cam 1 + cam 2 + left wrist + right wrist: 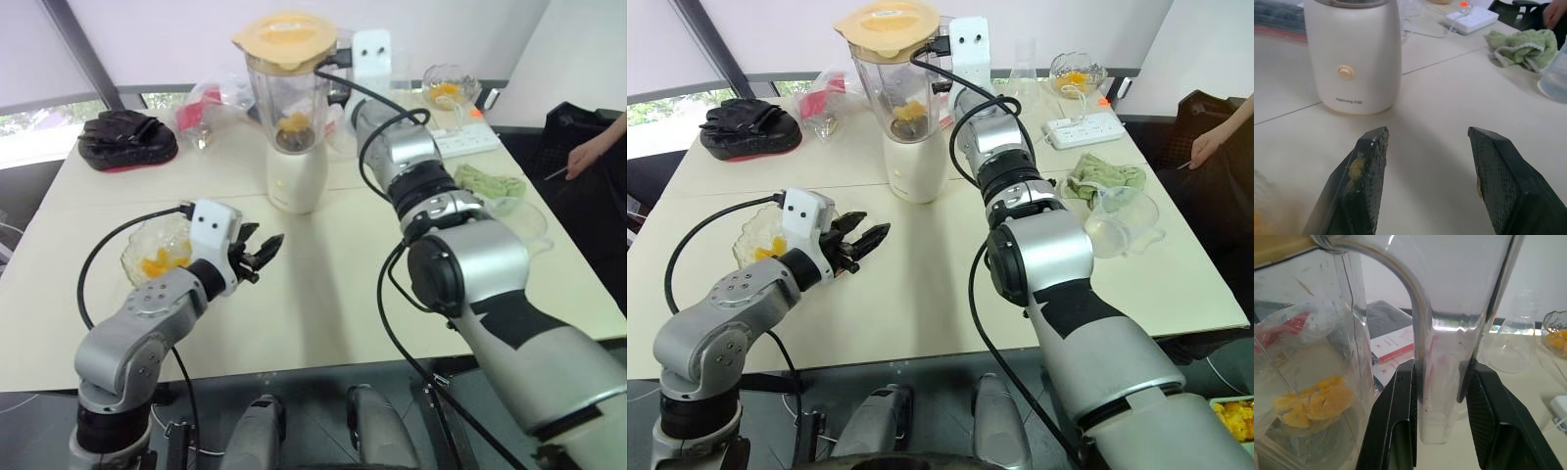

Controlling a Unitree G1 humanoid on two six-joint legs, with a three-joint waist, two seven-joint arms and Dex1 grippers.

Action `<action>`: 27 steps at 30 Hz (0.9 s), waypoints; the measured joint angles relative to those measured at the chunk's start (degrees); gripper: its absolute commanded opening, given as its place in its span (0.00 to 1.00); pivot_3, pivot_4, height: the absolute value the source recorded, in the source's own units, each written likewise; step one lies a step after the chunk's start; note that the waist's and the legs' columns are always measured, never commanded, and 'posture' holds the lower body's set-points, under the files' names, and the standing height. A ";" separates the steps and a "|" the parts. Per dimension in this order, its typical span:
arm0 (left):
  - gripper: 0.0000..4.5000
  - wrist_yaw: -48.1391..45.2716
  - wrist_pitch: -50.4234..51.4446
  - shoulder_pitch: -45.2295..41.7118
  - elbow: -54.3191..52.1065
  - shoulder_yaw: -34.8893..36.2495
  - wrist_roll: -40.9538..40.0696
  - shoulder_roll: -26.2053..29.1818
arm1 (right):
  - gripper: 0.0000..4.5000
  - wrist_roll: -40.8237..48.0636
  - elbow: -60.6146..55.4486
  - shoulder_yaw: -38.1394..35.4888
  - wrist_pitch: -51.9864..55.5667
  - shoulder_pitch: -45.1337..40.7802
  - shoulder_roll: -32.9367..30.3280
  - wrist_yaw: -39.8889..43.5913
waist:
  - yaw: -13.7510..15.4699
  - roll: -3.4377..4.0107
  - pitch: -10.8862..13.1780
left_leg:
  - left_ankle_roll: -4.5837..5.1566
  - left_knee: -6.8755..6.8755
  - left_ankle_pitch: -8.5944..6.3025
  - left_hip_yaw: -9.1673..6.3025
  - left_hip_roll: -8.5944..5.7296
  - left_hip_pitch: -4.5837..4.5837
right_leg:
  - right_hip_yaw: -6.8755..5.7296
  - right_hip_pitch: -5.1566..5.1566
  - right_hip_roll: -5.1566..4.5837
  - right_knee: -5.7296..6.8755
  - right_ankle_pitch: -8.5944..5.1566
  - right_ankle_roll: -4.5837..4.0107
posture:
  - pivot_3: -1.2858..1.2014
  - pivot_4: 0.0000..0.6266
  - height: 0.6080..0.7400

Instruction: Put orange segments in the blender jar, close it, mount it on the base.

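Head pair looking forward and down over the cream table point(323, 313), both catching the tall clear plastic blender jar point(286, 103). Left wrist sitting low, facing the cream-white rounded base point(1353, 58). Right wrist jammed right up against the jar's handle point(1444, 347).

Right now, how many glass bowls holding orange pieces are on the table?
2. One glass bowl sits beside the left gripper; the other bowl stands at the far right corner, behind the power strip. More may be hidden.
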 measured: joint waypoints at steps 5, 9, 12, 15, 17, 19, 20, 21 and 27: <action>0.61 0.23 -0.09 0.46 0.00 -0.01 0.05 -0.04 | 0.72 -0.47 1.67 0.53 1.68 1.48 -0.12 0.31 | -0.02 -0.04 -0.02 | 0.00 0.01 0.00 0.00 0.00 0.00 | 0.00 0.00 0.00 -0.01 0.00 0.00 | 0.52 0.24 1.00; 0.61 -0.09 -0.35 0.59 0.02 0.08 0.00 0.03 | 0.72 -1.56 2.38 2.04 0.68 4.78 -0.80 1.76 | -0.18 -0.02 -0.01 | 0.00 0.01 0.00 0.00 0.00 -0.01 | 0.00 -0.01 0.00 0.00 0.00 0.00 | 0.52 0.24 1.00; 0.61 -0.35 -1.09 0.59 0.01 0.65 -0.22 0.00 | 0.72 -2.23 -5.50 3.11 -2.47 10.00 -3.02 3.79 | -0.18 -0.03 -0.02 | 0.00 0.00 0.00 -0.01 0.00 -0.02 | 0.00 0.00 0.00 -0.04 0.00 0.01 | 0.52 0.24 1.00; 0.61 -0.30 -1.46 1.25 -0.18 1.43 -0.25 -0.01 | 0.72 0.78 -26.64 3.35 -1.07 23.55 -4.81 10.37 | 0.01 -0.06 -0.03 | 0.01 0.03 0.00 -0.06 0.01 -0.02 | -0.07 0.06 -0.01 -0.04 -0.01 0.04 | 0.52 0.24 1.00; 0.61 -0.31 -1.51 2.19 -0.36 1.94 -0.22 0.16 | 0.72 4.56 -43.86 3.91 3.62 35.44 -6.38 16.58 | 0.42 -0.03 -0.02 | 0.01 0.01 -0.01 -0.09 0.01 -0.04 | -0.08 0.03 -0.01 -0.05 -0.02 0.06 | 0.52 0.24 1.00; 0.61 -0.32 -2.40 2.96 -0.62 2.68 0.10 0.92 | 0.72 8.20 -59.18 5.44 9.59 45.58 -9.81 22.87 | 0.71 0.03 0.02 | 0.01 0.03 -0.01 -0.07 0.00 -0.09 | -0.08 -0.01 -0.01 -0.04 -0.02 0.06 | 0.52 0.24 1.00; 0.61 -0.38 -3.01 3.09 -0.72 2.75 0.27 1.32 | 0.72 10.17 -65.89 5.62 12.91 48.64 -11.93 25.34 | 0.69 0.08 0.05 | 0.01 0.04 -0.01 -0.04 0.00 -0.08 | -0.07 -0.02 -0.02 -0.04 -0.02 0.05 | 0.52 0.24 1.00; 0.61 -0.39 -3.74 3.30 -0.81 2.89 0.42 1.41 | 0.72 11.51 -70.42 5.55 14.97 49.96 -13.58 27.00 | 0.59 0.09 0.05 | 0.01 0.05 -0.01 -0.01 0.01 -0.04 | -0.05 -0.01 -0.02 -0.04 -0.02 0.05 | 0.52 0.24 1.00; 0.61 -0.97 -4.59 4.79 -1.60 5.28 0.09 3.65 | 0.72 19.45 -91.35 4.66 22.91 58.82 -30.81 41.80 | 0.92 -0.04 0.01 | 0.02 0.17 -0.01 -0.08 0.05 0.31 | -0.13 0.48 0.02 -0.14 -0.30 -0.04 | 0.52 0.24 1.00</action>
